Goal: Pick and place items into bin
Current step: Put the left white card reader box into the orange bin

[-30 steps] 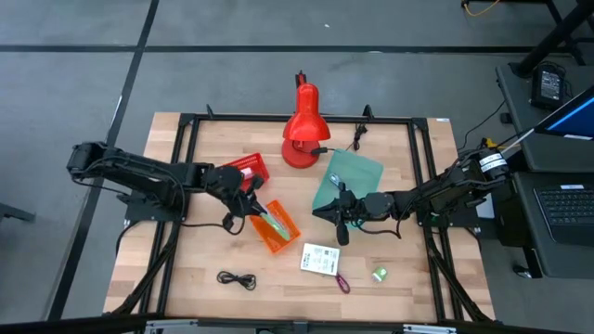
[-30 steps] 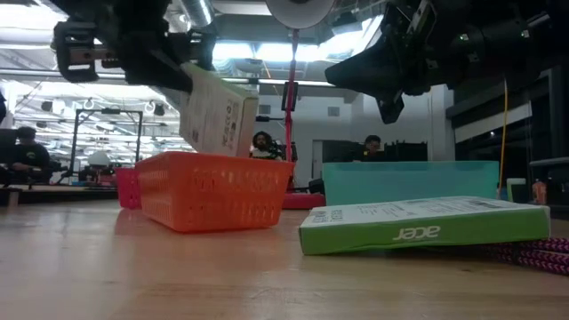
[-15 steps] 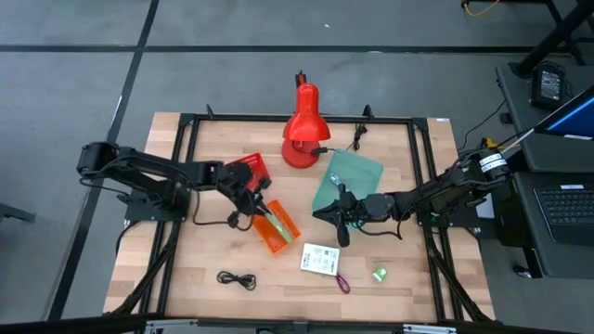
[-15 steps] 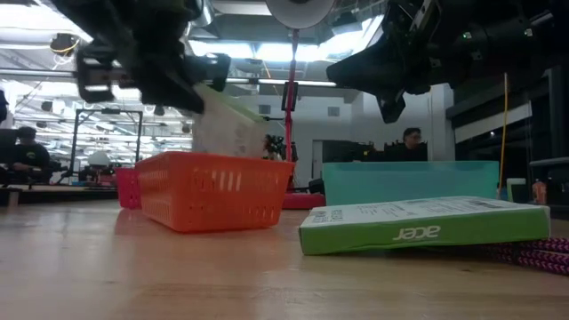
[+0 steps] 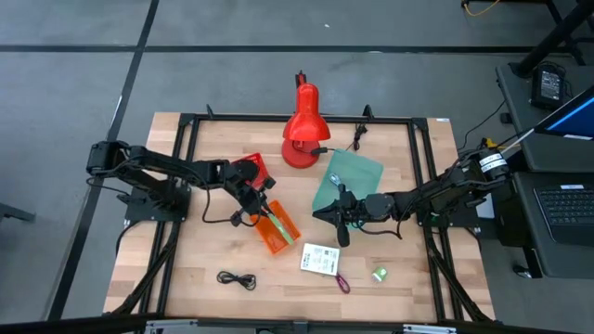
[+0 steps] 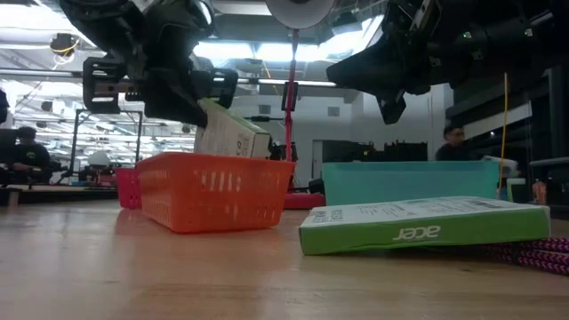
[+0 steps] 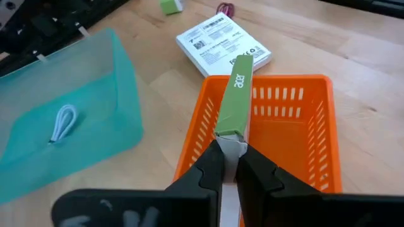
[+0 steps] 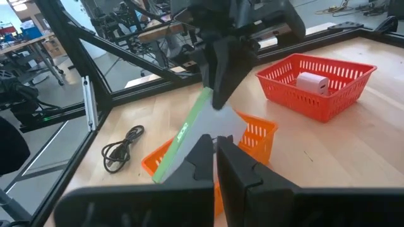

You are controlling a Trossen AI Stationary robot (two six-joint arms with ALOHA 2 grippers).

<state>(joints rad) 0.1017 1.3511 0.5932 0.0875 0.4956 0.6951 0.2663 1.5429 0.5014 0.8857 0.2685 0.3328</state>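
My left gripper (image 7: 231, 154) is shut on a white printed card box with a green edge (image 7: 236, 94). It stands slanted in the orange bin (image 5: 278, 230), its upper part above the rim (image 6: 227, 133). A second card box (image 5: 321, 259) lies flat on the table. Near it lie a purple strap (image 5: 342, 282) and a small green piece (image 5: 380, 275). A black coiled cable (image 5: 238, 278) lies toward the near edge. My right gripper (image 5: 318, 212) hangs shut and empty, right of the orange bin. My left gripper pinches the card box by its upper end (image 7: 231, 140) between its two fingers. The fingers slant down from the table's left and run along the box. The box is tilted, its lower end down over the orange bin; whether it rests on the bin I cannot tell.
A teal bin (image 5: 350, 179) with a small white loop (image 7: 63, 121) stands under my right arm. A red basket (image 5: 249, 169) holding a white block stands behind the orange bin. The big red desk lamp (image 5: 303, 130) is at the far middle. Black frame rails line the table's sides.
My left gripper has come down and toward the table's right with the card box. The box has sunk lower into the orange bin and tipped further from upright. My right arm has kept still.
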